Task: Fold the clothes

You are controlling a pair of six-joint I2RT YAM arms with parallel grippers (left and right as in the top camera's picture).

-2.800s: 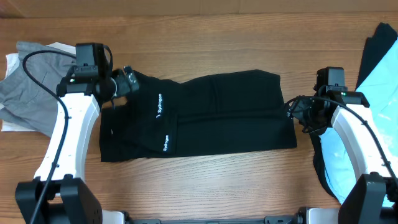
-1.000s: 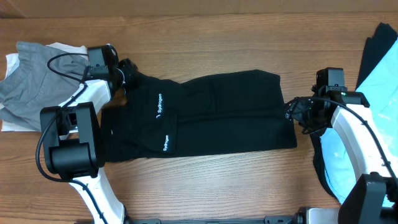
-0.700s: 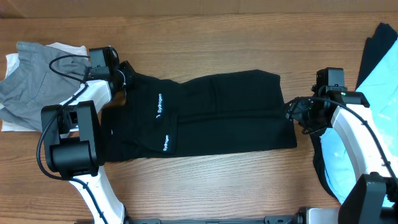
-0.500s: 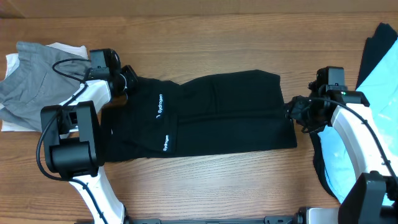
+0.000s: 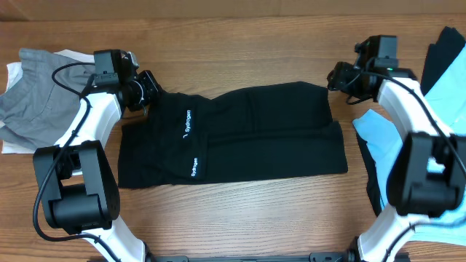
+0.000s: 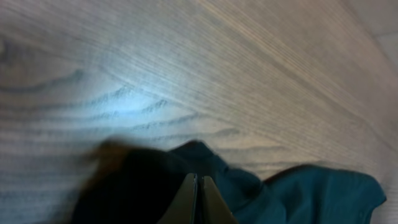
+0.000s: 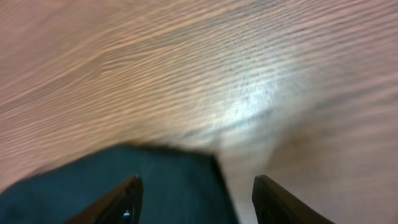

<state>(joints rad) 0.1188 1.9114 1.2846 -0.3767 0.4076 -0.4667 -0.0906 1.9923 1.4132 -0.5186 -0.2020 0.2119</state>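
Note:
The clothes being handled are a black T-shirt [image 5: 255, 135] with small white logo text, lying flat and folded into a long rectangle in mid-table. My left gripper [image 5: 149, 91] sits at its upper left corner. In the left wrist view that gripper [image 6: 198, 186] has its fingers pressed together on the dark fabric [image 6: 311, 193]. My right gripper [image 5: 333, 76] hovers at the upper right corner. In the right wrist view it [image 7: 196, 193] stands open, with the shirt's corner [image 7: 168, 186] lying between and below the fingers.
A grey garment [image 5: 36, 109] over a white one [image 5: 14, 73] lies bunched at the left edge. At the right edge are a light blue garment [image 5: 445, 84] and another black one [image 5: 440, 47]. Bare wooden table [image 5: 240, 44] runs along the back.
The left gripper has shut at the shirt's upper left corner. The right arm has swung from the shirt's right edge up to its upper right corner, narrowing its jaws slightly.

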